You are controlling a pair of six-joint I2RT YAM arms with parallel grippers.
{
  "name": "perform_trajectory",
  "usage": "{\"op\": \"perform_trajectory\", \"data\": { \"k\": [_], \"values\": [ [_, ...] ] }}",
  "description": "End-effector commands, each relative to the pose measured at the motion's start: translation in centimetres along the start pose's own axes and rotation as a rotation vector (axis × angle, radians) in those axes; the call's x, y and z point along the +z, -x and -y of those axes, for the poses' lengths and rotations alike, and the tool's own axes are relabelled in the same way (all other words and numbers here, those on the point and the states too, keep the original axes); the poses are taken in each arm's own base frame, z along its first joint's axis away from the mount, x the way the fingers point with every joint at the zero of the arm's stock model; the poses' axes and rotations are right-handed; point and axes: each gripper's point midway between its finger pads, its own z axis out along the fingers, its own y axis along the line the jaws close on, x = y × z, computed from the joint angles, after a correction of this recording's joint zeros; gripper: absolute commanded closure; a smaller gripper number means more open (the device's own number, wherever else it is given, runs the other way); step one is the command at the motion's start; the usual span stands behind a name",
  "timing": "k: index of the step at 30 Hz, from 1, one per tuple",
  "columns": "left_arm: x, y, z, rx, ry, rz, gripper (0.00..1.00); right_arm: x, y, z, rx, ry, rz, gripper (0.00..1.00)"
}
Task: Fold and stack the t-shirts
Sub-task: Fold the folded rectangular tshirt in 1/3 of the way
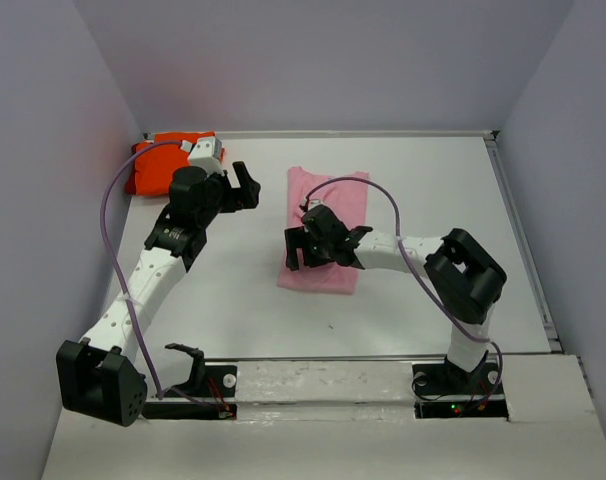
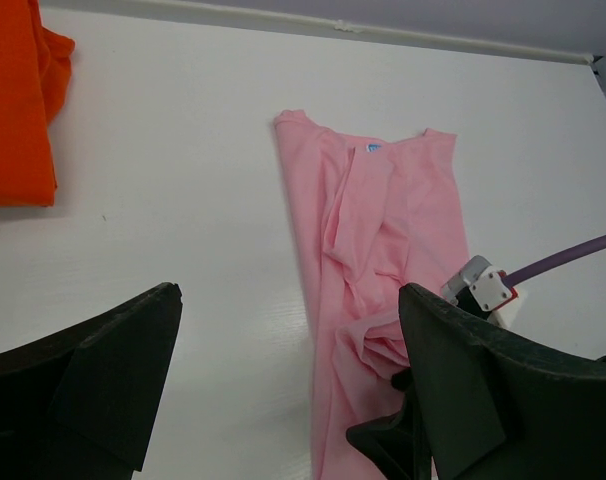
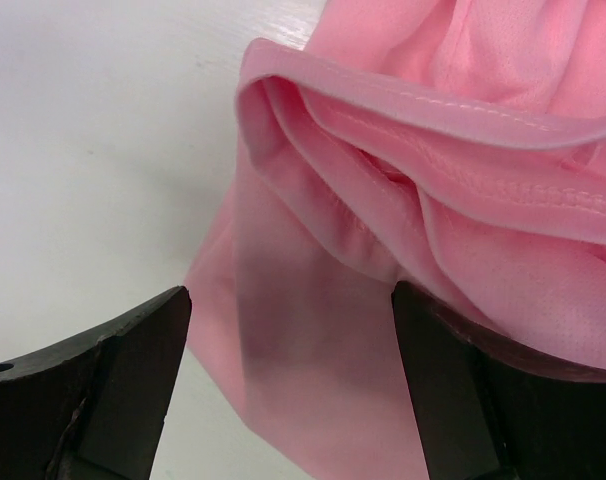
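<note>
The pink t-shirt (image 1: 333,205) lies lengthwise in the middle of the table, folded narrow and rumpled along its centre (image 2: 383,220). The orange t-shirt (image 1: 161,160) sits bunched in the far left corner (image 2: 18,110). My left gripper (image 1: 246,186) hangs open above bare table between the two shirts, nothing between its fingers (image 2: 288,300). My right gripper (image 1: 305,248) is low over the pink shirt's near left part, open. Its fingers straddle flat pink cloth (image 3: 288,300), and a raised fold of hem (image 3: 413,130) bulges just beyond them.
The white table (image 1: 233,290) is boxed in by grey walls on the left, back and right, with a raised rail (image 1: 523,240) along the right edge. A purple cable (image 1: 108,220) loops beside the left arm and another arches over the right arm (image 1: 383,200).
</note>
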Motion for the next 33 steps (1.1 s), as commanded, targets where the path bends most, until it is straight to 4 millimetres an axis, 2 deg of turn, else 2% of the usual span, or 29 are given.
{"op": "perform_trajectory", "data": {
  "k": [1,5,15,18,24,25,28,30,31,33],
  "values": [
    [-0.1,0.8,0.5,0.009,-0.03,0.036,0.01,0.7,1.5,-0.1,-0.04,-0.028,0.044,0.13],
    [-0.1,0.9,0.5,0.009,-0.031,0.037,0.01,0.9,2.5,1.1,-0.047,-0.063,0.065,0.13],
    [-0.2,0.8,0.8,0.008,-0.043,0.036,0.01,0.2,5.2,1.2,-0.09,-0.089,0.133,0.13],
    [-0.2,0.9,0.8,0.01,-0.046,0.038,0.01,0.6,5.7,1.6,-0.096,-0.099,0.136,0.13],
    [-0.3,0.9,0.7,0.013,-0.045,0.04,0.01,2.2,6.9,3.7,-0.098,-0.14,0.135,0.12],
    [-0.3,1.0,0.8,0.013,-0.045,0.042,0.01,2.3,7.3,3.5,-0.102,-0.14,0.143,0.12],
    [-0.3,0.9,0.9,0.013,-0.051,0.038,0.01,3.5,7.7,5.0,-0.111,-0.169,0.136,0.12],
    [-0.3,0.9,0.9,0.014,-0.053,0.037,0.01,4.0,8.5,6.2,-0.111,-0.19,0.139,0.12],
    [-0.3,0.8,0.9,0.013,-0.054,0.036,0.01,4.5,8.2,6.4,-0.116,-0.196,0.13,0.12],
    [-0.3,0.8,0.9,0.013,-0.056,0.036,0.01,4.7,9.2,7.4,-0.114,-0.214,0.141,0.12]
  ]
}}
